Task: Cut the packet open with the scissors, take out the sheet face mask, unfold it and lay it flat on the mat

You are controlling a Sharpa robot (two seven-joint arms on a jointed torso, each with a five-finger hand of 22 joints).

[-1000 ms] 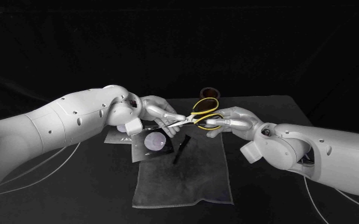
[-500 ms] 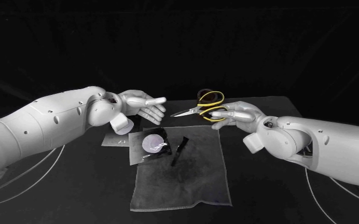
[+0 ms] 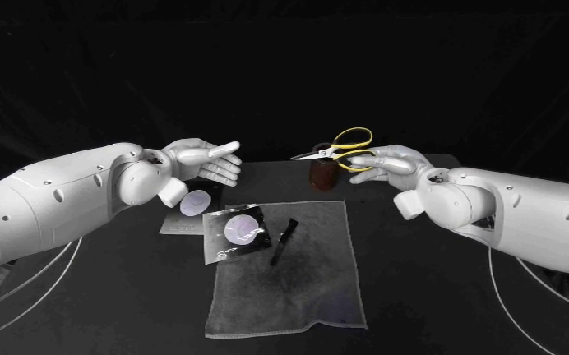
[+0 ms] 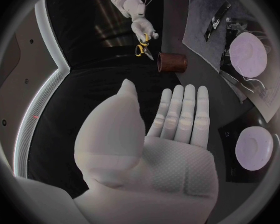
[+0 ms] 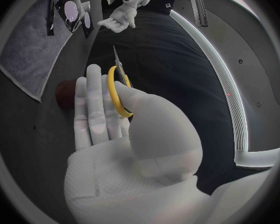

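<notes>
A dark packet (image 3: 238, 232) with a pale round window lies on the far-left corner of the grey mat (image 3: 297, 285); the left wrist view has the packet (image 4: 249, 55) too. Beside it on the mat lies a thin black strip (image 3: 284, 238). My right hand (image 3: 389, 166) holds the yellow-handled scissors (image 3: 341, 148) in the air beyond the mat's far right corner, blades pointing left. The right wrist view shows the scissors (image 5: 118, 84) hooked over that hand (image 5: 109, 119). My left hand (image 3: 208, 162) hovers flat and empty above the table, left of the mat, its fingers (image 4: 180, 109) straight.
A brown cup (image 3: 322, 176) stands just behind the mat's far edge, below the scissors. A second dark packet (image 3: 193, 203) with a round window lies on a pale sheet (image 3: 184, 223) left of the mat, under my left wrist.
The hands have drawn apart. My right hand carried the scissors forward and to the right, away from the packet. My left hand pulled back to the left.
</notes>
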